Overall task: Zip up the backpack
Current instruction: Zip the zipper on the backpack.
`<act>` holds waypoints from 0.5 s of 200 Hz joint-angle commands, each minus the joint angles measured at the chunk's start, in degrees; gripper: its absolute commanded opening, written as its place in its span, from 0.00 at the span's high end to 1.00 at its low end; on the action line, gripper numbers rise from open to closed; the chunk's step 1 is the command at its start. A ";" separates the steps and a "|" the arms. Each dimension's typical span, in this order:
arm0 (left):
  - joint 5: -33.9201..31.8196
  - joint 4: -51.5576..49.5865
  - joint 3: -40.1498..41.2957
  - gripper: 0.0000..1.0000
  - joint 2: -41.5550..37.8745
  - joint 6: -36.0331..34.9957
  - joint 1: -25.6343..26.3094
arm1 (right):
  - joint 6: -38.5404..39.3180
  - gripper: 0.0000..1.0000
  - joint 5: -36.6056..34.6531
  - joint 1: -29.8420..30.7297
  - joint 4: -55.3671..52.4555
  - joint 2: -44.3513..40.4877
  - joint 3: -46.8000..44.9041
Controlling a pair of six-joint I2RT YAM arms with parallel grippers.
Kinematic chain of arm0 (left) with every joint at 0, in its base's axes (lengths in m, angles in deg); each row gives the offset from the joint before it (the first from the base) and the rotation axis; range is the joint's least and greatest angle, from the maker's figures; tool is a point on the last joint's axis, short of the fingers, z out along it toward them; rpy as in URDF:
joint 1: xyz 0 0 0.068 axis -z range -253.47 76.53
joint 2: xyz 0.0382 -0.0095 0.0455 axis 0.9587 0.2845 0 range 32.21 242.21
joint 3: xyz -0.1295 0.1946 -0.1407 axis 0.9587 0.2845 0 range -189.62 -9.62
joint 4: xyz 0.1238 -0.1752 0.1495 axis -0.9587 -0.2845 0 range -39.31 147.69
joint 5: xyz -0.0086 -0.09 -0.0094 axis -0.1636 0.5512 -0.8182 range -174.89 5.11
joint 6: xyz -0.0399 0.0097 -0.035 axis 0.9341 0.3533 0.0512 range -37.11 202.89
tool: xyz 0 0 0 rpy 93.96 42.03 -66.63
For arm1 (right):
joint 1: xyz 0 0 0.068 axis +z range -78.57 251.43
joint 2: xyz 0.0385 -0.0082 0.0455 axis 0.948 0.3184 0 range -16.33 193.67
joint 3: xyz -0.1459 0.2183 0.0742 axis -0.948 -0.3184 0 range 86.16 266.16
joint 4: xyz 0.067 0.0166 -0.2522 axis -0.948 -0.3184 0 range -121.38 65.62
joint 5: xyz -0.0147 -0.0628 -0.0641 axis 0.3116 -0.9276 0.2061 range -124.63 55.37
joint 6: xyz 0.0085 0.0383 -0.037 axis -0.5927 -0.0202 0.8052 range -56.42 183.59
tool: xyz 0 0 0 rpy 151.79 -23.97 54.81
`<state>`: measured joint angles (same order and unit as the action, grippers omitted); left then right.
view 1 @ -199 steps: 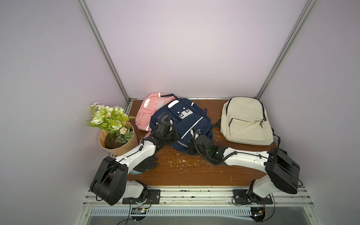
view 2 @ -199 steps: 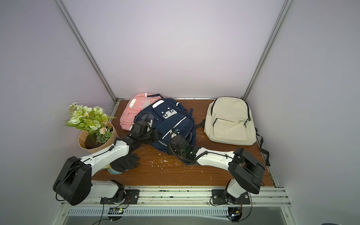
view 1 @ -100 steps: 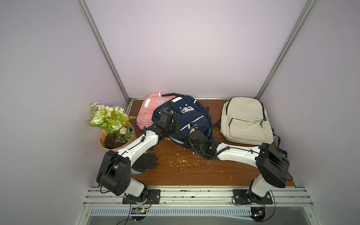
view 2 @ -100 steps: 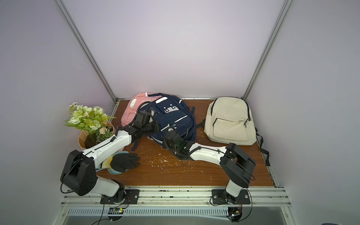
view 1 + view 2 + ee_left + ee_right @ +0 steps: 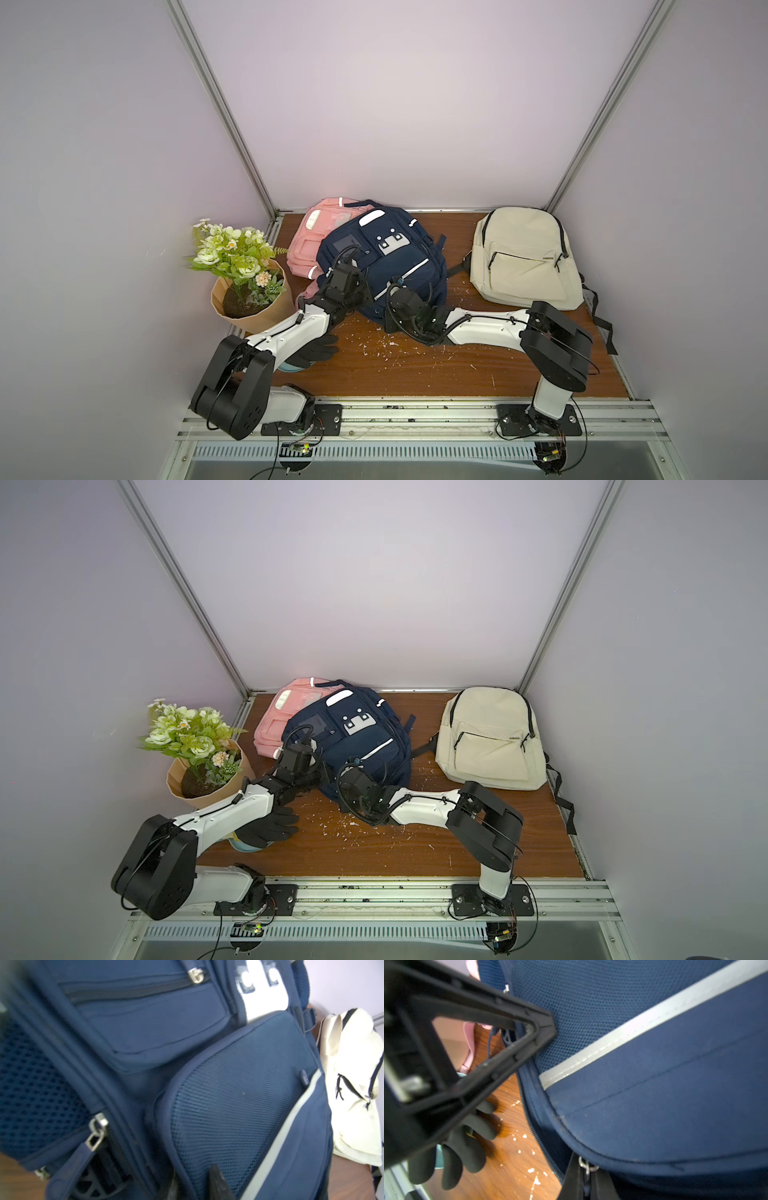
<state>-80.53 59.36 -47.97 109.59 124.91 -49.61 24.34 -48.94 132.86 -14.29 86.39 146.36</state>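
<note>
Right tool (image 5: pixel 585 1180) was found clamped on the zipper pull (image 5: pixel 587 1166) at the near edge of the navy backpack (image 5: pixel 390 257) | left tool (image 5: pixel 161 1169) was seen with jaws parted against that backpack's side, a fabric pull tab (image 5: pixel 79 1159) beside one finger | backpack was laid on the table (image 5: pixel 415 374), overlapping a pink backpack (image 5: pixel 309 245); a cream backpack (image 5: pixel 523 253) was set apart.

Pink backpack (image 5: pixel 305 249): partly covered by navy backpack (image 5: pixel 395 266). Light-blue item (image 5: pixel 291 367): mostly under black glove (image 5: pixel 318 352), unidentifiable. Left gripper (image 5: pixel 158 1182): fingers cut by frame edge in wrist view, soft-focused. Right gripper (image 5: pixel 586 1185): cropped likewise, pinched on zipper pull (image 5: pixel 586 1167), tab concealed. Beige backpack (image 5: pixel 351 1076): cropped at left wrist view's edge. Fingertips indistinct in both top views.
</note>
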 commanded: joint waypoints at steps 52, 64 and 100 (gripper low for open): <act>1.25 7.53 4.66 0.53 0.69 6.41 2.24 | -0.28 0.96 1.82 0.18 0.78 -0.24 -2.64; 1.35 7.73 4.51 0.61 1.54 6.32 2.24 | -0.31 0.93 1.74 0.17 0.96 -0.21 -2.72; 1.18 7.40 3.50 0.89 2.77 5.99 2.25 | 0.18 0.81 -1.59 0.18 0.99 -2.67 -4.97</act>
<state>-79.13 66.96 -44.08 111.14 130.88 -47.78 24.21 -48.32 132.82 -11.23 86.33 143.65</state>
